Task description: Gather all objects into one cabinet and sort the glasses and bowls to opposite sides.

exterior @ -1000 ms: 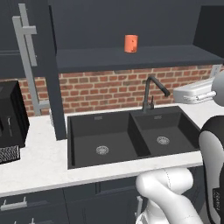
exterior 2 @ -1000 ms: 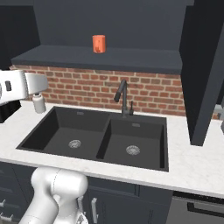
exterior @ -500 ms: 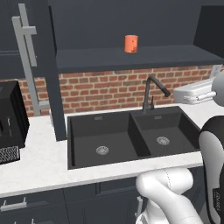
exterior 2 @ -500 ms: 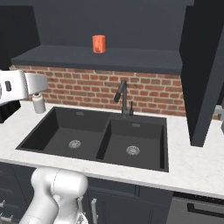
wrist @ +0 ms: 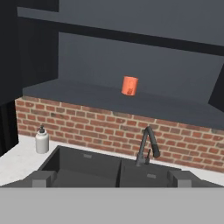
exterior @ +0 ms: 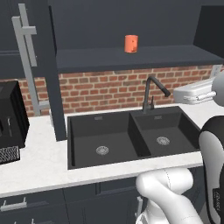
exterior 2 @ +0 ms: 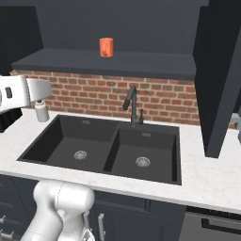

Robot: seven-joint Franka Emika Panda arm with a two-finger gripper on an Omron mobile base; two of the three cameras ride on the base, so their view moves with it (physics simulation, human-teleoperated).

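Note:
A plain orange tumbler (exterior: 131, 43) (exterior 2: 106, 47) (wrist: 129, 85) stands upright on the dark shelf board (exterior: 144, 59) (exterior 2: 141, 66) (wrist: 78, 94) of the open charcoal cabinet above the sink. The cabinet's door with the long silver bar handle (exterior: 27, 65) hangs open at the left. Seen from the hand, my gripper (wrist: 111, 179) is open, with nothing between its widely spread fingertips (wrist: 41, 178). It is well back from the shelf and below the tumbler's level. The beige mug, the blue vessel and the striped dark bowl are out of view.
A black double sink (exterior: 131, 140) (exterior 2: 103, 150) with a dark faucet (exterior: 151, 94) (exterior 2: 132, 106) (wrist: 146, 146) lies under the shelf, before a brick backsplash. A soap dispenser (exterior 2: 41, 110) (wrist: 42, 140) stands left of the sink. A black appliance (exterior: 8, 118) sits far left. Another open door (exterior 2: 219, 75) hangs right.

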